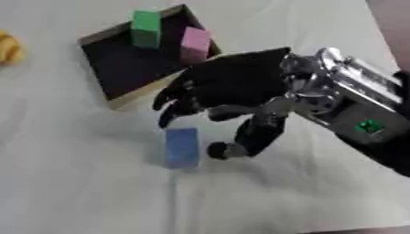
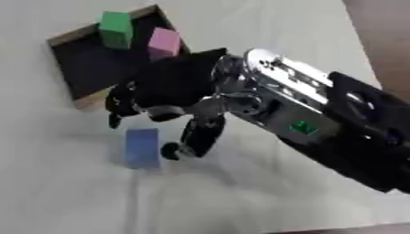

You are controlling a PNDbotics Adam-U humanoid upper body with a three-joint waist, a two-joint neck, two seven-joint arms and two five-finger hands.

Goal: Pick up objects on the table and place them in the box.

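A pale grey-white table filled nearly the whole view, its surface showing soft creases like a cloth cover. Beyond its right edge ran a strip of brown floor. Lighting was even, casting soft, diffuse shadows.

Head stereo pair looking steeply down, close over table, both views sharing box
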